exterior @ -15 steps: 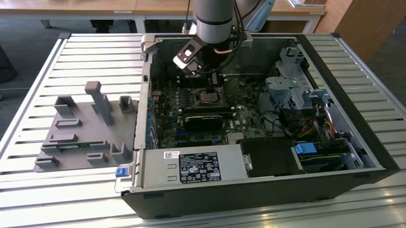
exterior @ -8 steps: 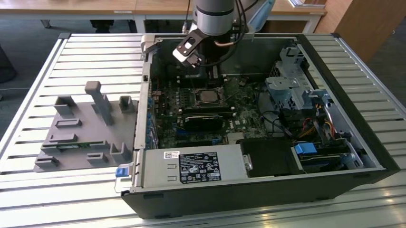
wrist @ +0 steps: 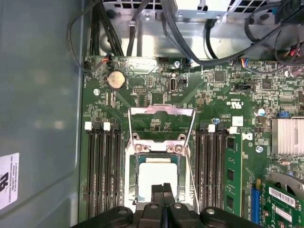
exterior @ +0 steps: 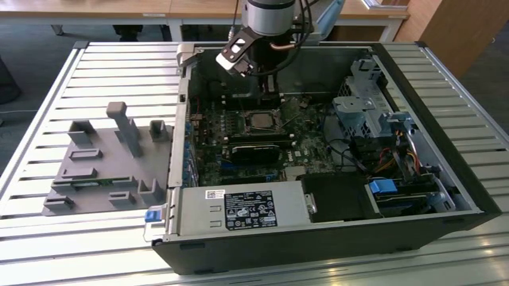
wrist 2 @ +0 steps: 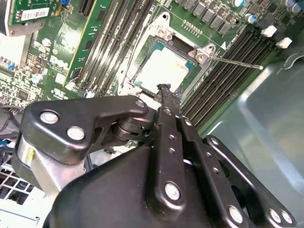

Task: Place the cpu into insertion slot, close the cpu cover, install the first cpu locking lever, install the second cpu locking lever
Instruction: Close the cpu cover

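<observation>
The gripper (wrist: 163,189) has its two black fingers pressed together with nothing between them. Their tips sit at the near edge of the cpu (wrist: 156,176); I cannot tell whether they touch it. The cpu lies flat in the insertion slot (wrist: 133,175), silver top up. The cpu cover (wrist: 161,111) stands open off the slot's far end, and green board shows through its window. In the second wrist view, one thin locking lever (wrist 2: 235,62) juts free from a corner of the slot.

Two banks of long black memory slots (wrist: 104,175) flank the slot, one on each side. A green module (wrist: 232,175) stands beside one bank. Farther out are one coin cell (wrist: 116,80), one finned silver heatsink (wrist: 287,137) and a bundle of black cables (wrist: 190,42). A white label (wrist: 8,179) on the grey case wall carries print too small to read.

In the exterior view the arm (exterior: 266,18) enters at upper middle and reaches into the open computer case (exterior: 318,247). One long black card (exterior: 254,152) lies at frame centre. The power supply (exterior: 238,208), lower centre, bears one black label and one white sticker, neither legible. A grey fixture (exterior: 111,155) sits at left on the slatted table (exterior: 47,77).
</observation>
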### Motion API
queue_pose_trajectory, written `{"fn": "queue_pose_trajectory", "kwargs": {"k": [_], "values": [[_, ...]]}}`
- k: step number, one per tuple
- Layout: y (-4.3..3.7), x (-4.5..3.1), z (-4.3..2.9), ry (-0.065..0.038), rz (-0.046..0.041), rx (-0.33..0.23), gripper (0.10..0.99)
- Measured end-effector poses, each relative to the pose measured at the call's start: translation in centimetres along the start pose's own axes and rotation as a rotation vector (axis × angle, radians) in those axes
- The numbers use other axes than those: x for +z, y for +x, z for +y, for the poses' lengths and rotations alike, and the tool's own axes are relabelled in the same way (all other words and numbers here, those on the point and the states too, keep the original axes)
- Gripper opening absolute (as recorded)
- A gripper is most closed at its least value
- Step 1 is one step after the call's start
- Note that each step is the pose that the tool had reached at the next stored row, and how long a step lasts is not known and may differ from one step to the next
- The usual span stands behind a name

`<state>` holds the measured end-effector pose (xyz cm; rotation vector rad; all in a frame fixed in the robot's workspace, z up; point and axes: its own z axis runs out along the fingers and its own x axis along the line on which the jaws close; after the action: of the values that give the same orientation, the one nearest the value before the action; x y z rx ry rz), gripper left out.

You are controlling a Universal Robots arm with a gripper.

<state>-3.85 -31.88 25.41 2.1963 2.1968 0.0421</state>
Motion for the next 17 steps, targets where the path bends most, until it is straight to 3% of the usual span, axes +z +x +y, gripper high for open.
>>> {"fn": "queue_pose_trajectory", "kwargs": {"k": [6, 17], "values": [[-0.20, 0.01, 0.07, 0.000, 0.0002, 0.000, 0.106], [-0.21, 0.08, 1.66, 0.000, 0.0002, 0.000, 0.106]]}}
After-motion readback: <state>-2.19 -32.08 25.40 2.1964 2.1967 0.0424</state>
